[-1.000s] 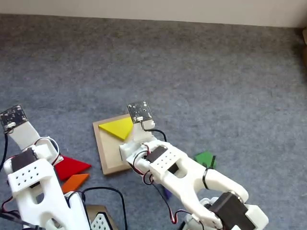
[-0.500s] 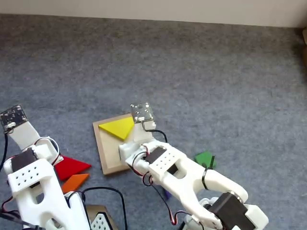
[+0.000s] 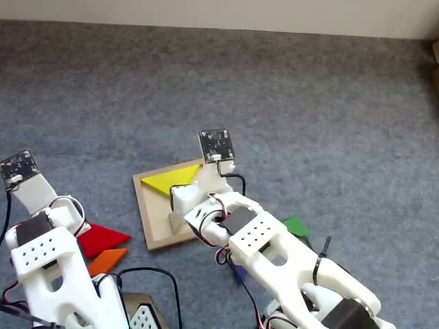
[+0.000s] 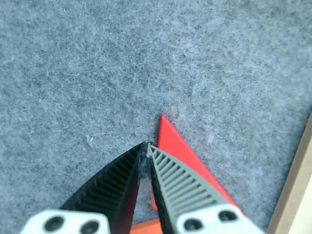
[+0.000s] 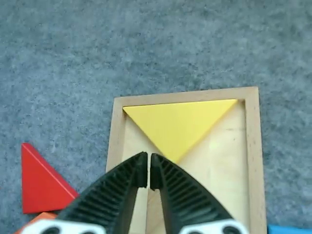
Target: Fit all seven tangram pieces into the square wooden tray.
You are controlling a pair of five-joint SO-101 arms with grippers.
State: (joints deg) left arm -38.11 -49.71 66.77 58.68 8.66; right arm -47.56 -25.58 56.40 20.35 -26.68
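The square wooden tray (image 3: 152,223) lies on the grey carpet with a yellow triangle (image 3: 167,181) in its far corner. The yellow triangle (image 5: 180,122) has its long side along the tray's (image 5: 253,146) far wall. My right gripper (image 5: 148,163) hangs shut and empty above the tray floor, just short of the yellow tip. A red triangle (image 3: 103,238) and an orange piece (image 3: 107,260) lie left of the tray. My left gripper (image 4: 146,146) is shut and empty, its tip beside the red triangle (image 4: 187,156). A green piece (image 3: 296,225) and a blue piece (image 3: 238,274) lie beside the right arm.
The left arm (image 3: 41,253) stands at the near left, and the right arm (image 3: 274,253) reaches from the near edge over the tray's right half. Bare grey carpet stretches across the far half and the right of the table. A blue corner (image 5: 290,229) peeks beside the tray.
The right arm has shifted to the right and a little farther away over the tray. The left arm and the pieces have stayed put.
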